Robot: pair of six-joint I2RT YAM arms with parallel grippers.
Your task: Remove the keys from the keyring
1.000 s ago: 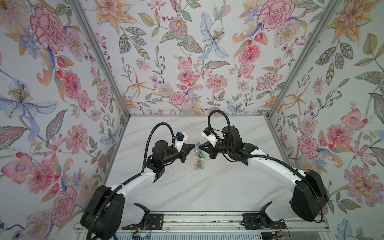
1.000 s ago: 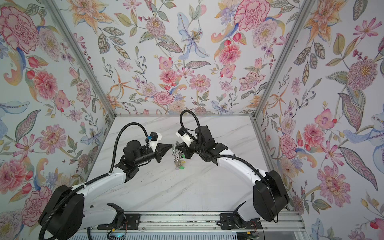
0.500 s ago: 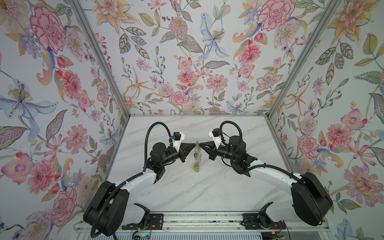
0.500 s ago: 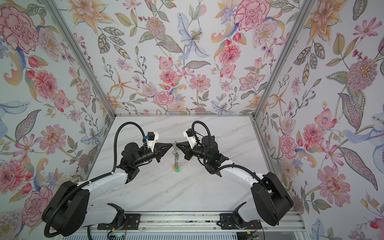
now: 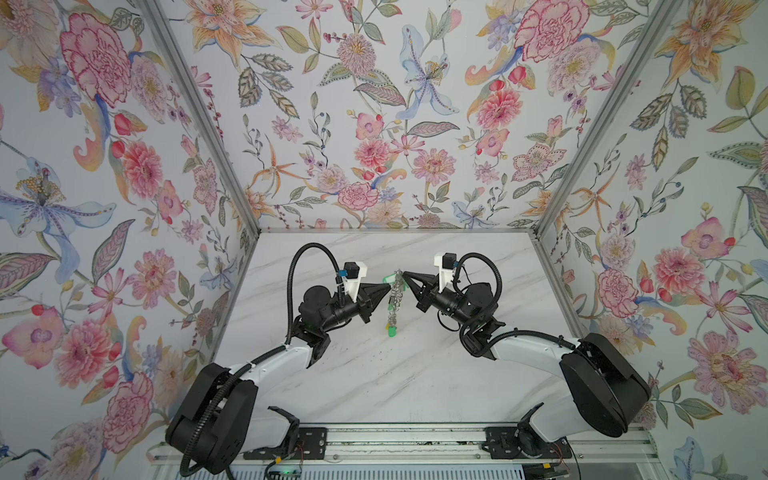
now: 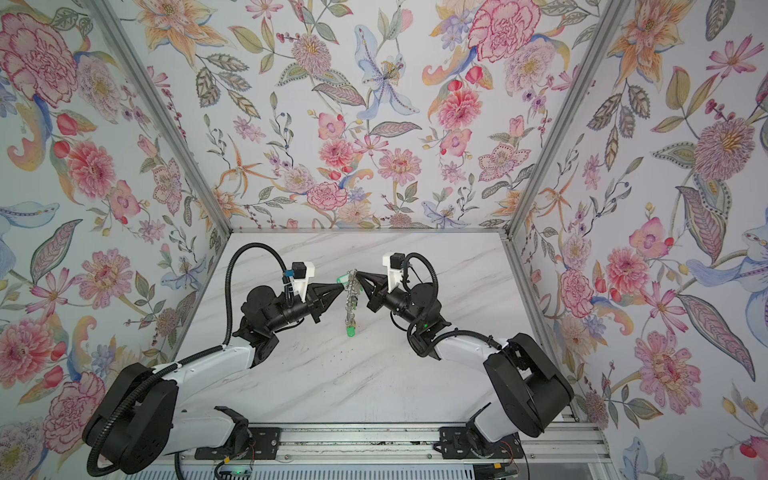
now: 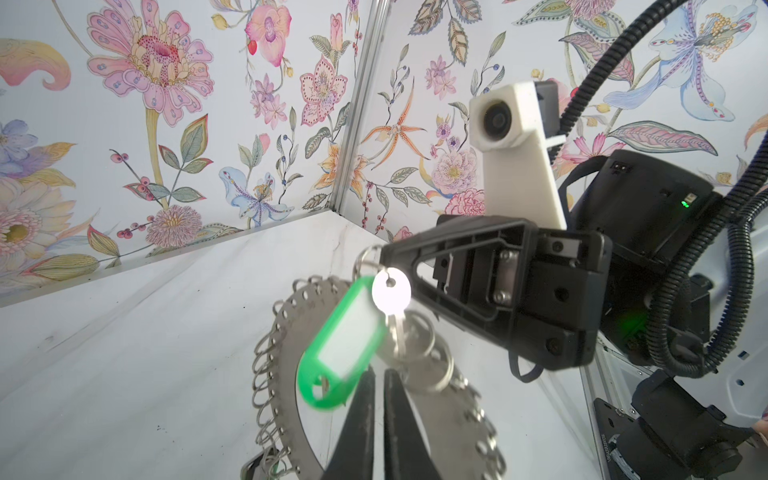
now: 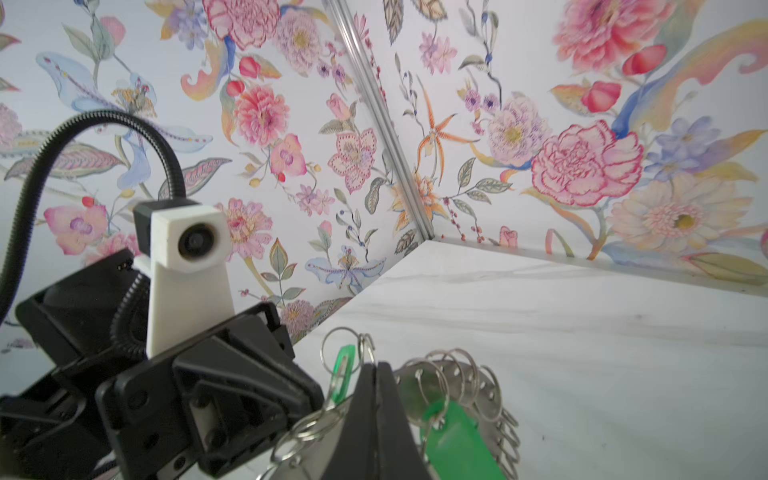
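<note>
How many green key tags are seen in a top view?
3: top tag by the left fingers, middle tag against the keyring, bottom tag hanging lowest. Others may be hidden.

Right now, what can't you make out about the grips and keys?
- left gripper: pinching anything? Left wrist view, tips blur into the green tag.
- right gripper: shut on the keyring; rim or loop hidden by its own fingers, right wrist view.
- keys: count too small in both top views.

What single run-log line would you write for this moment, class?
right pincer: shut on keyring loop, keyring hanging in air | left pincer: jaws slightly apart beside green tag | key and green tag on keyring
</note>
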